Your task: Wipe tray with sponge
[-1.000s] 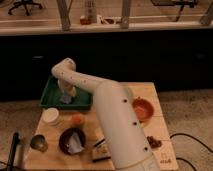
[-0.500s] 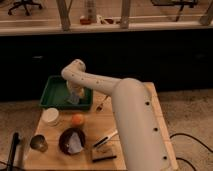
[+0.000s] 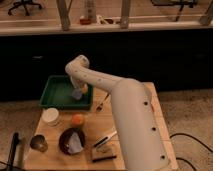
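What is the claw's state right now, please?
Claw: down inside the green tray, near its right side; closed.

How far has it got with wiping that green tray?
Done: the arm is at the green tray, with the tool down inside one end. In hand: a blue-grey piece, probably the sponge, sits right at the tool, so wiping seems under way. Left: the rest of the tray floor; I cannot tell how much is already wiped.
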Available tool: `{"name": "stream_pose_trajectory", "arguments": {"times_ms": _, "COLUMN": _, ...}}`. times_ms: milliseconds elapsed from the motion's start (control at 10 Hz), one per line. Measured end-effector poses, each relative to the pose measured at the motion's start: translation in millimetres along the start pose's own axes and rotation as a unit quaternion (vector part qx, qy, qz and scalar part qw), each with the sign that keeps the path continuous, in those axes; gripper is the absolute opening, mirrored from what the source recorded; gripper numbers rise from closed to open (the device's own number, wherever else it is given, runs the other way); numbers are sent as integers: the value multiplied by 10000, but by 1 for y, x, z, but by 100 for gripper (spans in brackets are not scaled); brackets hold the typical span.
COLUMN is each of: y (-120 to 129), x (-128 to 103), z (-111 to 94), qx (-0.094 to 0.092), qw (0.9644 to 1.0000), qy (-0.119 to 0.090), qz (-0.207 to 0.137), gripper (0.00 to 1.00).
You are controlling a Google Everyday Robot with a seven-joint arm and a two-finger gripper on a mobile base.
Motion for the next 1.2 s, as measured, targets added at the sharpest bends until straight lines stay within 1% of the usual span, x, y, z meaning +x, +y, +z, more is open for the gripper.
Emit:
{"name": "stream_pose_trajectory", "arguments": {"times_ms": 200, "y": -13, "x": 8, "z": 9, "qx": -24, "qw": 10000, "qy": 18, "qz": 22, "gripper": 0}}
{"name": "stream_pose_trajectory", "arguments": {"times_ms": 300, "y": -21, "x": 5, "z": 13, "qx": -35, "qw": 10000, "qy": 17, "qz": -12, "gripper": 0}}
{"name": "stream_pose_trajectory", "arguments": {"times_ms": 500, "y": -45, "x": -16, "z": 23, "qx": -33, "qw": 9996, "qy": -71, "qz": -285, "gripper": 0}}
{"name": "stream_pose_trajectory", "arguments": {"times_ms": 600, "y": -51, "x": -25, "z": 26, "qx": -40, "qw": 9991, "qy": -109, "qz": -419, "gripper": 0}}
{"name": "stream_pose_trajectory", "arguments": {"times_ms": 700, "y": -57, "x": -37, "z": 29, "qx": -46, "qw": 9978, "qy": -160, "qz": -637, "gripper": 0}}
{"name": "stream_pose_trajectory", "arguments": {"times_ms": 900, "y": -55, "x": -51, "z": 29, "qx": -43, "qw": 9962, "qy": -223, "qz": -846, "gripper": 0}}
{"name": "stream_pose_trajectory", "arguments": {"times_ms": 1100, "y": -38, "x": -71, "z": 20, "qx": -43, "qw": 9944, "qy": -265, "qz": -1026, "gripper": 0}}
{"name": "stream_pose_trajectory", "arguments": {"times_ms": 1200, "y": -30, "x": -74, "z": 16, "qx": -54, "qw": 9943, "qy": -267, "qz": -1029, "gripper": 0}}
